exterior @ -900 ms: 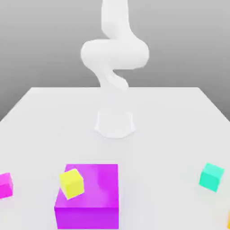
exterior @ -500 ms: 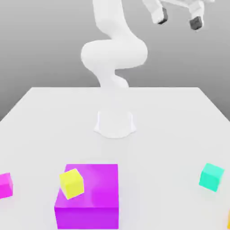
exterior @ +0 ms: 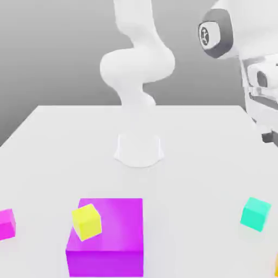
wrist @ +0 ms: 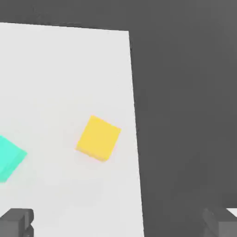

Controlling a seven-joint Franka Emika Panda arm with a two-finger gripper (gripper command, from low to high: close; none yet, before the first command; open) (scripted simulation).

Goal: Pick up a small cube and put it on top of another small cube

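Your pincer is hanging wide open, holding nothing, above the white counter, with the small teal cube sitting just beside a small orange-yellow cube.

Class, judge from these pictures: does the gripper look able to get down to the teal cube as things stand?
Probably yes. The teal cube sits alone on the table, nothing over it, and the gripper, above that side, is open.

White table; on it: teal cube, magenta block, pink cube, orange-yellow cube
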